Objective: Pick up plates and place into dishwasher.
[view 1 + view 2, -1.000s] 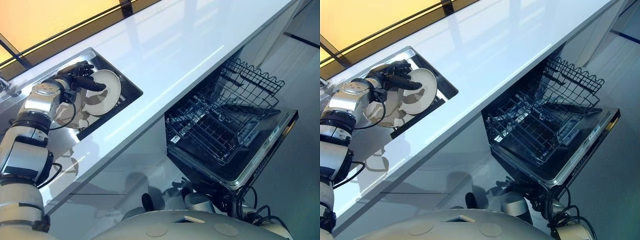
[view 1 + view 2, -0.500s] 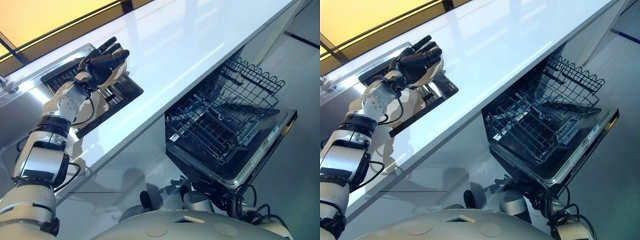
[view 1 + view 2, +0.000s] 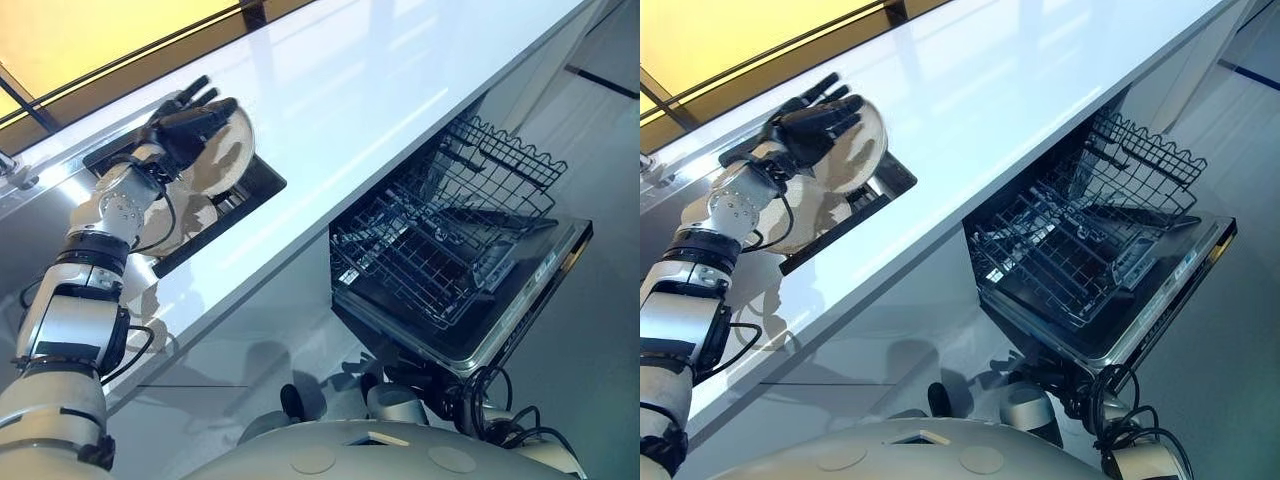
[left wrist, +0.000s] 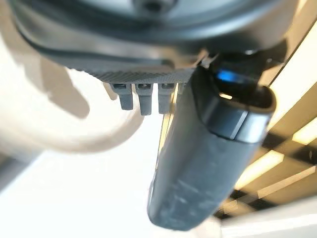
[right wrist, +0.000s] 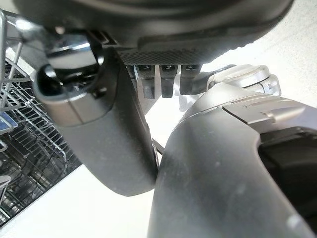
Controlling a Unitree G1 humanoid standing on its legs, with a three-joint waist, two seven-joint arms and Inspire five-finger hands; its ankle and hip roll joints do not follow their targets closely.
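My left hand [image 3: 188, 128] is raised above the sink [image 3: 258, 186] with its back toward me. It is open against a cream plate [image 3: 230, 158], with the thumb and the nearly straight fingers spread; the plate stands almost upright behind the hand. Close up, the plate's rim [image 4: 74, 144] curves past the thumb [image 4: 198, 163]. Another cream plate [image 3: 820, 222] lies in the sink under the arm. The dishwasher [image 3: 470, 330] stands open at the right, its lower rack [image 3: 430, 255] pulled out. My right hand [image 5: 114, 134] hangs low beside that rack [image 5: 20, 148], open and holding nothing.
A long white counter [image 3: 360, 90] runs between the sink and the dishwasher. The upper wire rack [image 3: 510, 155] sticks out under the counter's edge. A tap [image 3: 12, 168] stands at the sink's far left. A dark window frame [image 3: 120, 50] borders the counter's back.
My left hand has lifted the plate out of the sink, above the sink's rim. The dishwasher has not moved.
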